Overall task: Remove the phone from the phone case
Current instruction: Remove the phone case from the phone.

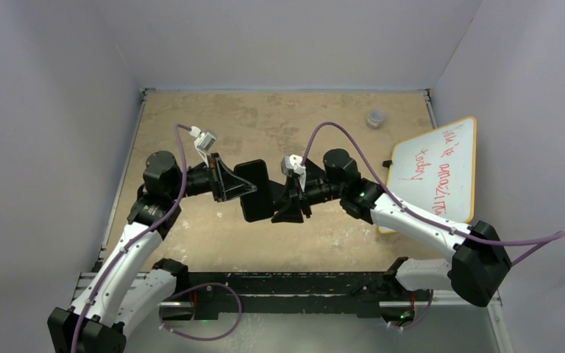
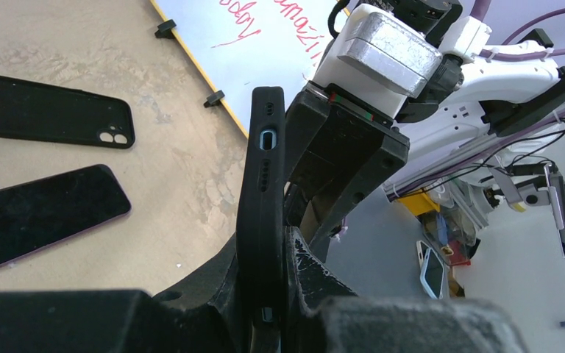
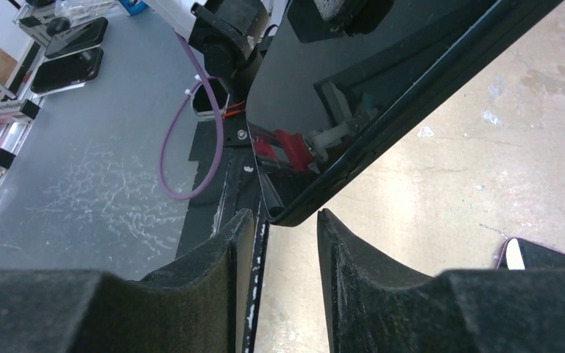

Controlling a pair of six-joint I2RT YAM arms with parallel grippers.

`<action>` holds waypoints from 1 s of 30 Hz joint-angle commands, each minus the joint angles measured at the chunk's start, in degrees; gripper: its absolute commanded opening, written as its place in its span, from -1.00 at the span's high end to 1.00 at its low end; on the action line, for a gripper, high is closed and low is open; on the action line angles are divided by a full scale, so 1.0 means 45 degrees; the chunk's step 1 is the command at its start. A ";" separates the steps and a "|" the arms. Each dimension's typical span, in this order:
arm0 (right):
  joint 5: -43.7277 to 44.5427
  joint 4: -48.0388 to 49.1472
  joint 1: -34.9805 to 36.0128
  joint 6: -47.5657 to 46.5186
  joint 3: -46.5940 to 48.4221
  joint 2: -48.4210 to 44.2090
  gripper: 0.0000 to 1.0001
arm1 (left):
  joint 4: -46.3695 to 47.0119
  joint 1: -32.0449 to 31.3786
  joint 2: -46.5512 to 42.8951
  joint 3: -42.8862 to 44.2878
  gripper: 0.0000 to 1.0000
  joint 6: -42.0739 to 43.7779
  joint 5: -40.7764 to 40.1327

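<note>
1. A matte black phone case (image 2: 262, 198), with an oval port cutout and rows of small holes along its edge, hung above the middle of the mottled tan table (image 1: 294, 118). The phone (image 3: 324, 81) sat inside it, its glossy dark glass mirroring the rig.
2. The left gripper (image 2: 268, 290) was clamped on the phone case, its coarse black fingers pressed against both flat faces. The left wrist view showed the case edge-on.
3. The right gripper (image 3: 285, 220) stood narrowly parted, with a rounded corner of the cased phone between its rough-grained fingertips. Whether they touched it could not be told.
4. Seen from above, the left arm rose from 7 o'clock and turned its wrist toward 3 o'clock. The right arm came from 5 o'clock, folded beside the whiteboard and pointed toward 9 o'clock. The two wrists met at the centre, with purple cables looped over both.
5. The yellow-framed whiteboard (image 1: 438, 173), bearing red handwriting, lay at 3 o'clock on the table. A small round grey object (image 1: 376, 118) sat at 1 o'clock, too small to identify.
6. In the left wrist view, a second case (image 2: 51, 110), black and finely textured with two pale round spots at one end, lay flat on the table. Whether it held anything was unclear. Near it, not touching, lay a bare handset (image 2: 44, 213), its dark screen up and its corners rounded.
</note>
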 commanded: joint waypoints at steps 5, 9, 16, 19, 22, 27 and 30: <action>-0.0655 0.0086 0.0085 0.0157 0.0781 0.0173 0.23 | 0.0635 0.0046 -0.0177 0.1010 1.00 0.0475 0.0524; -0.0599 0.0043 0.0074 0.0112 0.0796 0.0250 0.32 | 0.0619 0.0041 -0.0249 0.1025 1.00 0.0478 0.0522; -0.0552 -0.0372 0.0085 -0.0285 0.0797 0.0321 0.72 | 0.0998 0.0041 -0.0267 0.0843 1.00 0.0059 0.0609; -0.0595 -0.0345 0.0081 -0.0715 0.0838 0.0340 0.86 | 0.1975 0.0041 -0.0211 0.0560 1.00 -0.0728 0.1027; -0.0608 -0.0301 0.0083 -0.1049 0.0794 0.0355 0.98 | 0.2784 0.0023 -0.0125 0.0261 1.00 -0.1420 0.1240; -0.0365 -0.0202 0.0084 -0.1294 0.0841 0.0584 1.00 | 0.3544 -0.0045 -0.0269 -0.0268 1.00 -0.2202 0.1436; 0.0038 0.0002 0.0084 -0.1304 0.0809 0.0670 1.00 | 0.3943 -0.0122 -0.0313 -0.0441 1.00 -0.2637 0.1576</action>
